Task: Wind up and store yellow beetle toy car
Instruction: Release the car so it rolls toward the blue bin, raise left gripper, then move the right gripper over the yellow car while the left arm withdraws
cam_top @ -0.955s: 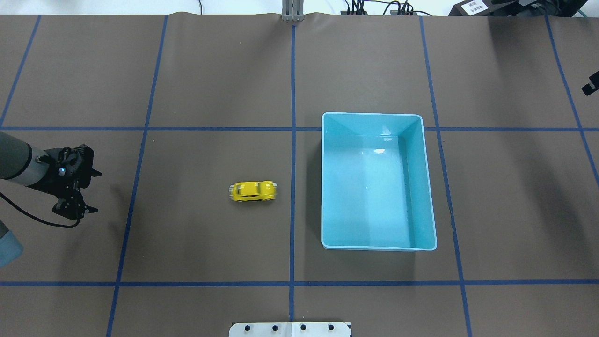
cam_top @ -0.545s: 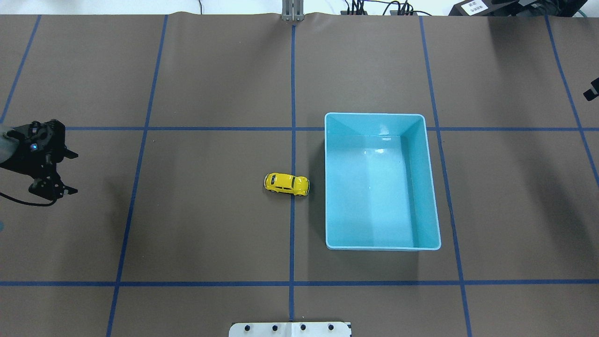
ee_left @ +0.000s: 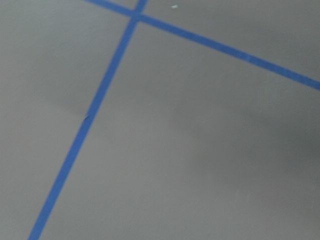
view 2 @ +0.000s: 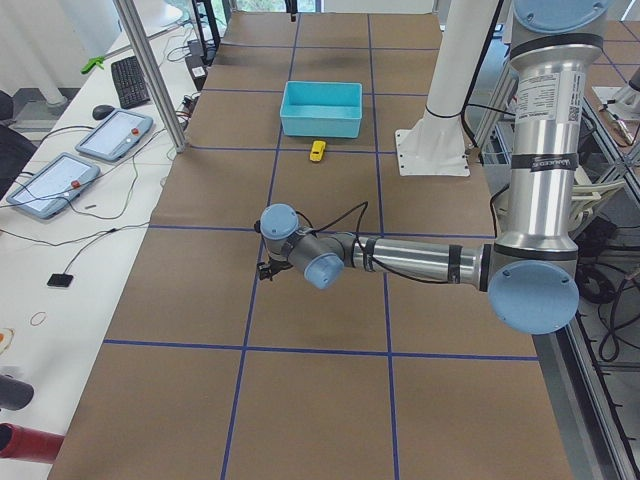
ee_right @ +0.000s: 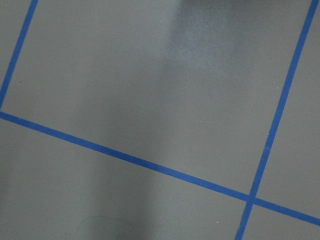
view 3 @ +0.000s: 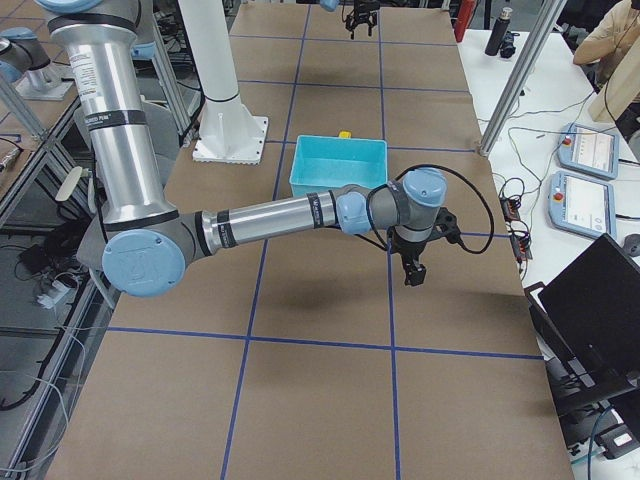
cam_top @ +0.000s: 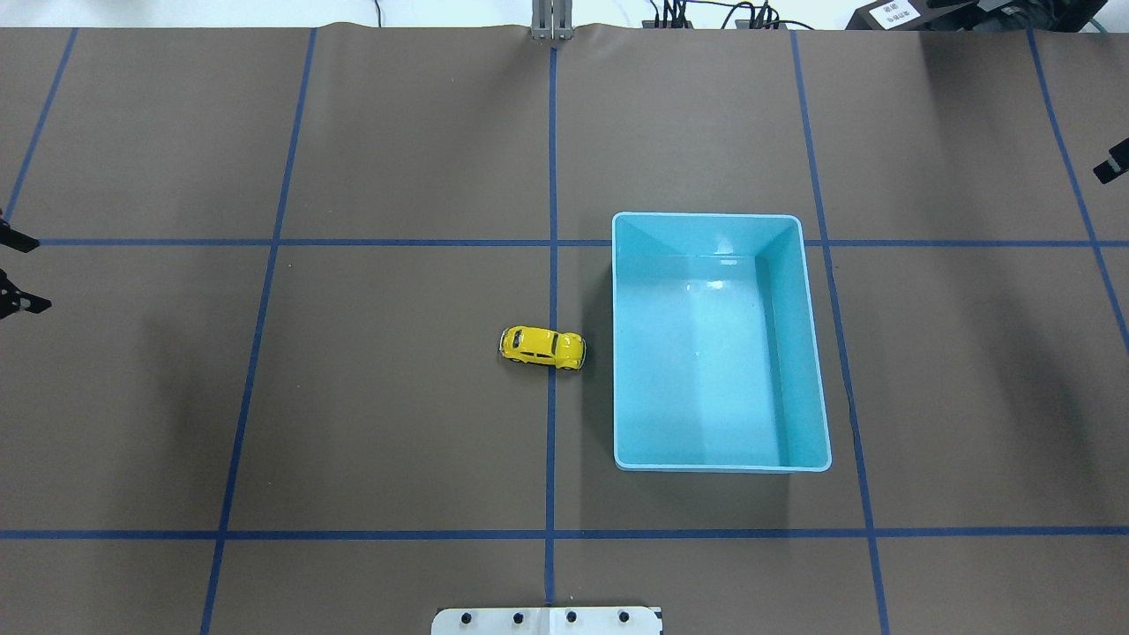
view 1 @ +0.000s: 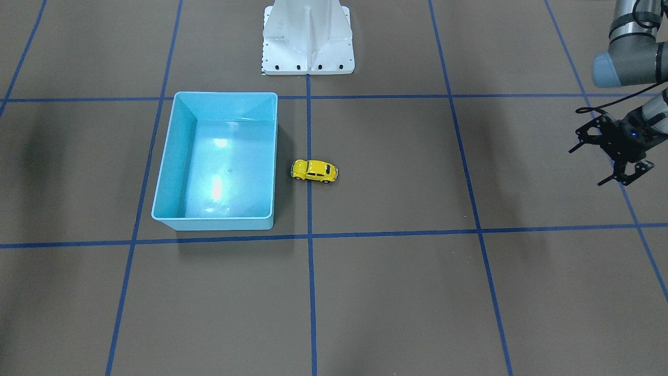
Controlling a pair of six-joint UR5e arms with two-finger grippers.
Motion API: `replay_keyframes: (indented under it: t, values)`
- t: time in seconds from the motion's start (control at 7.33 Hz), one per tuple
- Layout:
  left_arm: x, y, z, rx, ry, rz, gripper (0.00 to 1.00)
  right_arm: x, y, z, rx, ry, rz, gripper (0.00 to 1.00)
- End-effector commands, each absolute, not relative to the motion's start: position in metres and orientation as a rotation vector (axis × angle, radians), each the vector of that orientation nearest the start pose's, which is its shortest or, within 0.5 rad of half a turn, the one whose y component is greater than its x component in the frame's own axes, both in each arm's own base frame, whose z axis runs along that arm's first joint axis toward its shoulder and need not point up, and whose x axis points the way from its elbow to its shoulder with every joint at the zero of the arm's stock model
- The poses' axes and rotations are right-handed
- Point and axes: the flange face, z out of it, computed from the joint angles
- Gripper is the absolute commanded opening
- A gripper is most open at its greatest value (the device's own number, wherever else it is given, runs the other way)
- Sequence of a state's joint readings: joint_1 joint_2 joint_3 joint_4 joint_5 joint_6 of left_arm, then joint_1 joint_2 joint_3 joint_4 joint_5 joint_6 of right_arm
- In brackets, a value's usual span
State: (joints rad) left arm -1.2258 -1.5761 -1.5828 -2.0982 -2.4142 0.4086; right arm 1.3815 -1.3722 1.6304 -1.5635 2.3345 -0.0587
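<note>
Left tool is hanging at the right edge of the front view, fingers spread wide and gripping nothing, well apart from everything else. Right tool is only poking in at the right edge of the overhead shot, so I honestly can't tell if it's released or clenched. The car is sitting on its wheels mid-desk, straddling a blue tape line, just beside the bin but outside it, small gap showing.
</note>
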Motion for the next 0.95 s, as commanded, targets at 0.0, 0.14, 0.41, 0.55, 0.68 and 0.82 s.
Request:
replay_keyframes:
  t: [0.0, 0.14, 0.41, 0.55, 0.68, 0.82]
  values:
    - [0.045, -0.546, 0.570, 0.438, 0.850, 0.701, 1.00, -0.094, -0.583, 0.472, 0.270, -0.754, -0.448, 1.00]
    - [0.021, -0.571, 0.553, 0.339, 0.856, 0.601, 1.00, -0.107, -0.592, 0.440, 0.306, -0.754, -0.474, 1.00]
    - [-0.009, -0.600, 0.524, 0.182, 0.869, 0.434, 1.00, -0.148, -0.571, 0.335, 0.265, -0.745, -0.541, 1.00]
    - [-0.038, -0.596, 0.535, 0.175, 0.840, 0.382, 1.00, -0.169, -0.554, 0.301, 0.290, -0.737, -0.597, 1.00]
    - [-0.056, -0.596, 0.549, 0.144, 0.785, 0.349, 1.00, -0.217, -0.543, 0.276, 0.296, -0.753, -0.679, 1.00]
    - [-0.071, -0.580, 0.578, 0.069, 0.792, 0.288, 1.00, -0.222, -0.532, 0.260, 0.325, -0.764, -0.704, 1.00]
